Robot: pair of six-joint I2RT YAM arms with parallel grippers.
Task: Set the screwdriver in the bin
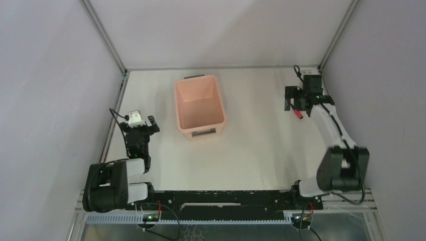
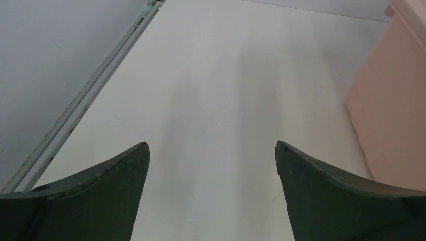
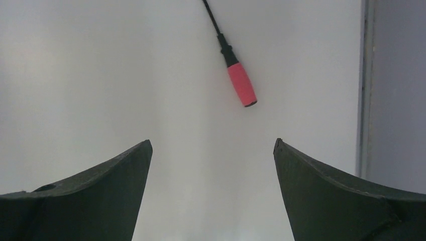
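Red-handled screwdriver (image 3: 240, 83) lying flat on the white table (image 1: 261, 150) just ahead of the right gripper (image 3: 212, 142), well apart from the salmon-pink bin (image 1: 199, 105); both this and the left gripper (image 2: 212, 144) are spread wide, holding nothing.

A pale table (image 1: 251, 155) sits boxed in by plain grey walls (image 1: 50, 75) on the left, far and right. Slim metal posts (image 1: 104, 36) rise from its far corners; the light is soft and even.

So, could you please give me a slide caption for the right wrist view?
Open right gripper, with the red-handled screwdriver lying on the table ahead.
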